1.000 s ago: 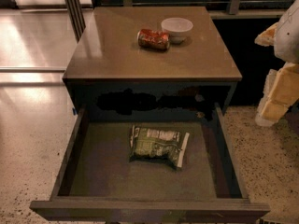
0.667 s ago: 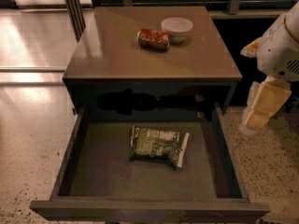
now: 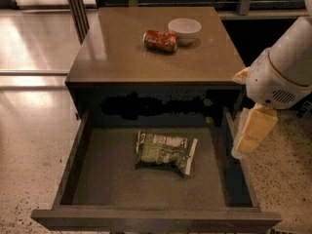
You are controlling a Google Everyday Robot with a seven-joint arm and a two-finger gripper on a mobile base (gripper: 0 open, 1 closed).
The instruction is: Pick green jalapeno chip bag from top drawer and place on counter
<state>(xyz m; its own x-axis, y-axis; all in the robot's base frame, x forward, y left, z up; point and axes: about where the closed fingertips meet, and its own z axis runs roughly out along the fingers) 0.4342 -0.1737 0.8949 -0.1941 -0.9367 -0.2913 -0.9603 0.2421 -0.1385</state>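
The green jalapeno chip bag [image 3: 165, 152] lies flat on the floor of the open top drawer [image 3: 102, 184], near its middle, with its pale sealed edge to the right. The counter [image 3: 122, 48] is the brown top of the cabinet behind the drawer. My gripper [image 3: 247, 141] hangs from the white arm [image 3: 287, 67] at the right, just outside the drawer's right wall and above it, well apart from the bag and holding nothing.
A red crushed can [image 3: 160, 40] and a white bowl [image 3: 185, 29] sit near the middle of the counter. Pale speckled floor [image 3: 29, 145] lies on both sides of the cabinet. Dark rails stand behind it.
My arm and gripper have moved left and lower, from the frame's right edge toward the drawer's right wall. The bag, can and bowl have not moved.
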